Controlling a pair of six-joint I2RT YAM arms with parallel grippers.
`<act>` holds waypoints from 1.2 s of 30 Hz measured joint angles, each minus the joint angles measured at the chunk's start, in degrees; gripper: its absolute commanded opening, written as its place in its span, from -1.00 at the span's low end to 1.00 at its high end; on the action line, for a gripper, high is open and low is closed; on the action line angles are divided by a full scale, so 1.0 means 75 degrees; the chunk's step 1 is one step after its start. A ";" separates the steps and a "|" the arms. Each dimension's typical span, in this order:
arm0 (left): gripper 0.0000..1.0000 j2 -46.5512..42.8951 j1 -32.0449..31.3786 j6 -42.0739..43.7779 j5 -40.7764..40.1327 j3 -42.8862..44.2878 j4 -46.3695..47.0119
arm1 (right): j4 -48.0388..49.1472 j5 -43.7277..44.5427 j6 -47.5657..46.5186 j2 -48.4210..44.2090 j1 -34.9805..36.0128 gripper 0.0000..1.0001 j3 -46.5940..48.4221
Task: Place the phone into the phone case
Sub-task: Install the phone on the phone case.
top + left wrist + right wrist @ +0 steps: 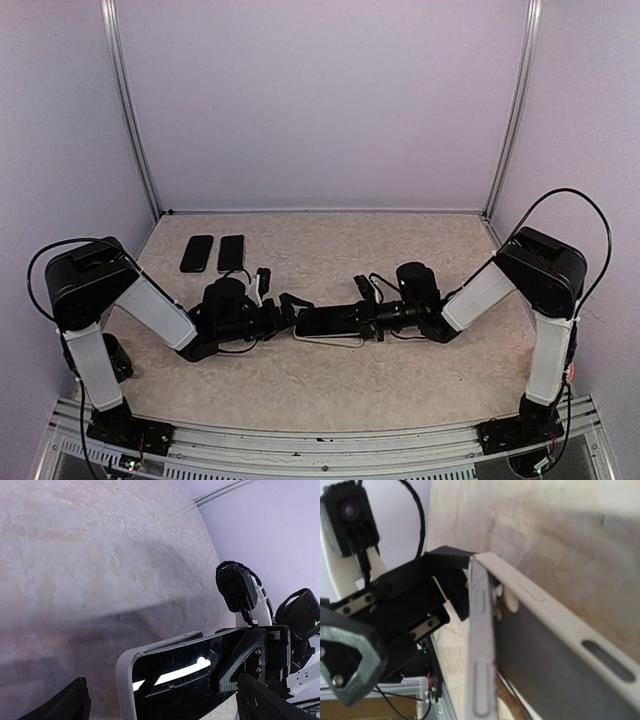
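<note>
A black phone (325, 322) sits at the middle of the table, its left end inside the pale, thin phone case (335, 341). In the left wrist view the case rim (125, 672) wraps the corner of the glossy screen (190, 680). My right gripper (372, 315) is shut on the phone's right end, and its fingers (242, 660) lie across the glass. My left gripper (292, 308) stands open just off the cased left end, its fingers on either side. In the right wrist view the case edge (481, 645) and the dark phone (545, 675) fill the frame, with a left finger (445, 575) near the case corner.
Two more black phones (197, 253) (231, 253) lie side by side at the back left of the table. Purple walls close in the back and both sides. The metal rail (320, 445) runs along the near edge.
</note>
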 measured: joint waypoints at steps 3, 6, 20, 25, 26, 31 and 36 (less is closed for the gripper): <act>0.97 -0.0003 0.0020 0.0006 0.0146 0.0000 0.0017 | 0.0058 -0.0067 -0.0125 -0.0047 0.0000 -1.00 -0.0047; 0.91 -0.0003 0.0035 0.0012 0.0338 0.0012 0.0090 | 0.0224 -0.0154 -0.0184 -0.0055 0.0000 -1.00 -0.0087; 0.60 0.0393 -0.0020 -0.0076 0.1294 0.0251 0.0973 | 0.0848 -0.0396 -0.0379 -0.0087 0.0003 -1.00 -0.0248; 0.46 0.0510 -0.0041 -0.0172 0.1498 0.0303 0.1180 | 0.1087 -0.0487 -0.0452 -0.0085 0.0003 -1.00 -0.0289; 0.43 0.0527 -0.0041 -0.0189 0.1536 0.0303 0.1233 | 0.1119 -0.0501 -0.0460 -0.0087 0.0003 -1.00 -0.0289; 0.27 0.0586 -0.0050 -0.0242 0.1679 0.0309 0.1428 | 0.1326 -0.0554 -0.0469 -0.0085 0.0003 -1.00 -0.0306; 0.10 0.0624 -0.0050 -0.0344 0.1757 0.0309 0.1553 | 0.1478 -0.0621 -0.0493 -0.0085 0.0006 -1.00 -0.0315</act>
